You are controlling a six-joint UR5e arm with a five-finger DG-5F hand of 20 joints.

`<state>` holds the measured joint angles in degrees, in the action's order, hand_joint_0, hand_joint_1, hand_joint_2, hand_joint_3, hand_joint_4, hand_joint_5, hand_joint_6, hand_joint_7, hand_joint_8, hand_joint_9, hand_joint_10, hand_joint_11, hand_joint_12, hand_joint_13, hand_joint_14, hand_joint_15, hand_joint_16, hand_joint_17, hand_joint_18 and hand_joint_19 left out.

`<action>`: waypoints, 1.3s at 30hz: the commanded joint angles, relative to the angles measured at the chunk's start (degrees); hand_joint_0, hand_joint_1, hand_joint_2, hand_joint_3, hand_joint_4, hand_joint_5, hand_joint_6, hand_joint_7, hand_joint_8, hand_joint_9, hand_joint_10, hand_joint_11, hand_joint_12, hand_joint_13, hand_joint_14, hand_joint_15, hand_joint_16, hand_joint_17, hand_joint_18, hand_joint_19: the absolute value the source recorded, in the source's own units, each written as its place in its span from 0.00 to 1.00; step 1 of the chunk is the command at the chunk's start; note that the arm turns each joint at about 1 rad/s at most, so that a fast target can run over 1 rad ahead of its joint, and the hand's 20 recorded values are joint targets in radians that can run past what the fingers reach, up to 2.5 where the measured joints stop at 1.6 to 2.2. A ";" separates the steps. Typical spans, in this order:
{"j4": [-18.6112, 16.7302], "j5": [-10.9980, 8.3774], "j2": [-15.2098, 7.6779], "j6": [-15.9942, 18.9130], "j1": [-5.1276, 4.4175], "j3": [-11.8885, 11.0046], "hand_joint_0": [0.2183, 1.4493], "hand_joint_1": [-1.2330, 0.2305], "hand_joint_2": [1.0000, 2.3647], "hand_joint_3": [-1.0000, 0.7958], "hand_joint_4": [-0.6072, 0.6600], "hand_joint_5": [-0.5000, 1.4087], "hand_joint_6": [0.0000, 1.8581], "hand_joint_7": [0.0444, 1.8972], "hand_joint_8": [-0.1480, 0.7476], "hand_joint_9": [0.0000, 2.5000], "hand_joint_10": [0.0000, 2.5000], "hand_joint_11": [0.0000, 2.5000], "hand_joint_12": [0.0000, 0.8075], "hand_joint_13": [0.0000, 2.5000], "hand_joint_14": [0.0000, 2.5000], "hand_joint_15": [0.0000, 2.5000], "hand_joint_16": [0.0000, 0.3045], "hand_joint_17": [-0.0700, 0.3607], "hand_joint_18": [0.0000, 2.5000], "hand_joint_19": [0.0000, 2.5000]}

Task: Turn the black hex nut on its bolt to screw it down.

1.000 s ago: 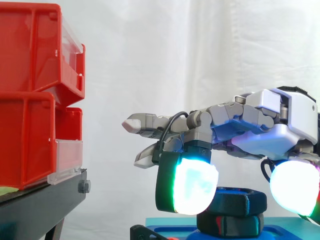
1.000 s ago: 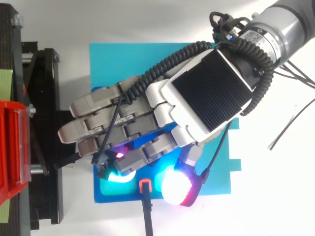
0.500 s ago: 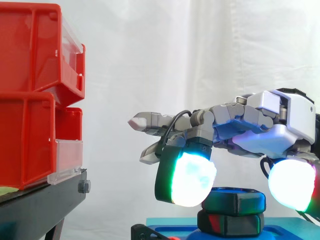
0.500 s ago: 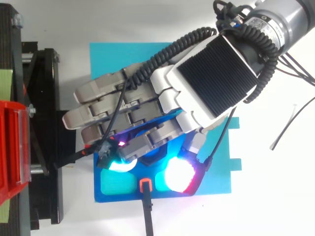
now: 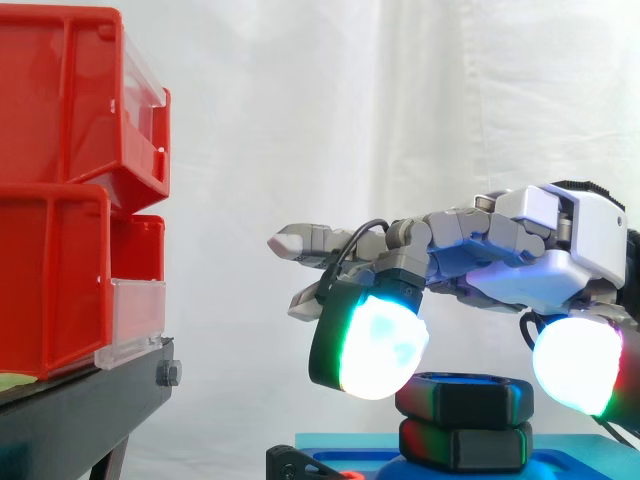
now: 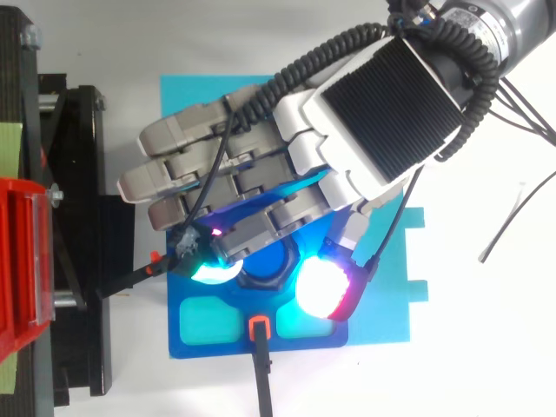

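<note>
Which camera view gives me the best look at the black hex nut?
The side view: the black hex nut sits in plain profile below the hand, its flat sides visible. In the top view the hand covers much of the nut, leaving part of its rim.

Hand [image 6: 382,113] over black hex nut [image 6: 263,271], blue plate [image 6: 226,347]

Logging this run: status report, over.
Hand shut on black hex nut, pads either side. Nut sits over a second black hex piece on blue base. Red bins well clear, left.
</note>
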<state>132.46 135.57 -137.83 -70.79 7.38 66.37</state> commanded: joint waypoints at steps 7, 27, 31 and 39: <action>-1.15 1.10 -0.07 0.04 0.71 -0.01 0.22 0.53 0.00 0.28 0.68 0.20 0.32 0.54 0.52 0.19 0.00 0.08 0.45 0.06 0.00 0.00 0.15 0.41 0.00 0.05; -3.17 2.07 0.01 1.18 0.80 -0.01 0.20 0.53 0.00 0.28 0.68 0.20 0.30 0.56 0.53 0.19 0.00 0.08 0.47 0.06 0.00 0.00 0.17 0.43 0.00 0.05; -3.26 1.28 0.01 1.62 -0.26 -0.01 0.18 0.54 0.00 0.28 0.69 0.20 0.30 0.56 0.53 0.19 0.00 0.09 0.48 0.06 0.00 0.00 0.17 0.44 0.00 0.05; -3.09 -0.65 0.01 2.32 -2.10 -0.01 0.18 0.55 0.00 0.28 0.71 0.20 0.27 0.59 0.53 0.19 0.00 0.08 0.48 0.06 0.00 0.00 0.18 0.45 0.01 0.05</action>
<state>129.25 135.79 -137.83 -68.53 6.02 66.36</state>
